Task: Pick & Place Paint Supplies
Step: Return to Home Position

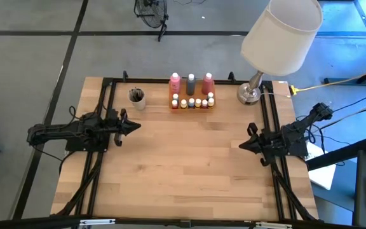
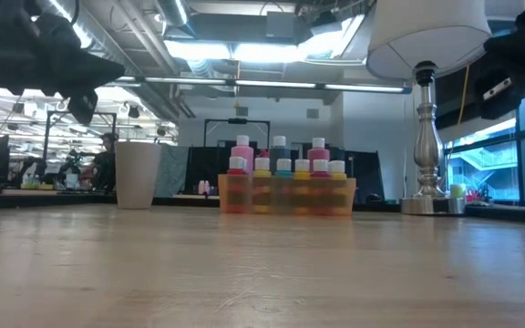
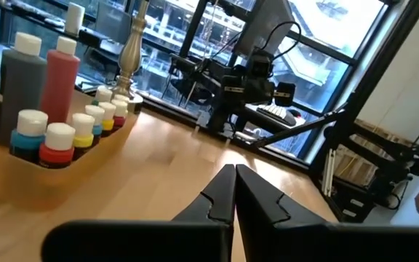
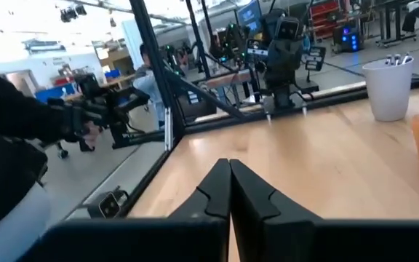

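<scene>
Left gripper closed, empty; arm sits at the table left edge, pointing inward. Right gripper closed, empty, at the right edge. Bottles and pots stand in orange tray at far side. Brushes in cup beside it.

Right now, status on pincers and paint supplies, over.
Left pincer shut, empty, left side of table. Right pincer shut, empty, right side. Bottles and pots in orange tray, brushes in cup. Lamp beside tray.

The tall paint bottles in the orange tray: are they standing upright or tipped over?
Upright: one pink bottle, the grey bottle and the other pink bottle stand in the orange tray, white caps on top.
</scene>
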